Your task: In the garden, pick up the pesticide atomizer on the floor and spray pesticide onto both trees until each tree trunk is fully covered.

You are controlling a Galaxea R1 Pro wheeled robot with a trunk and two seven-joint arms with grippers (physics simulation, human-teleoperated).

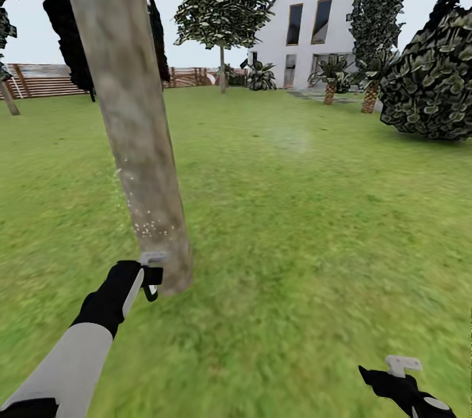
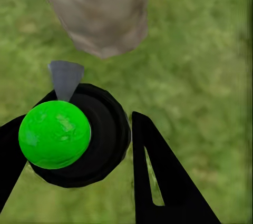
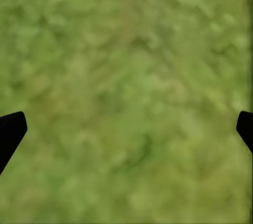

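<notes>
Left gripper point(image 2: 79, 145) fingers clamp the pesticide atomizer point(image 2: 79, 135), its body in view; tree trunk point(image 1: 134, 143) just beyond. Right gripper point(image 3: 126, 129) spread wide, fingertips visible at the view's edges.

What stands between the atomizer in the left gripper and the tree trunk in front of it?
Nothing visible does. The left gripper holds the atomizer close to the base of the tree trunk, with just grass between them in the left wrist view.

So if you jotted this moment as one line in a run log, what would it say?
left gripper: shut on pesticide atomizer, aimed at tree trunk base | pesticide: white specks low on trunk | right gripper: open, over grass
</notes>
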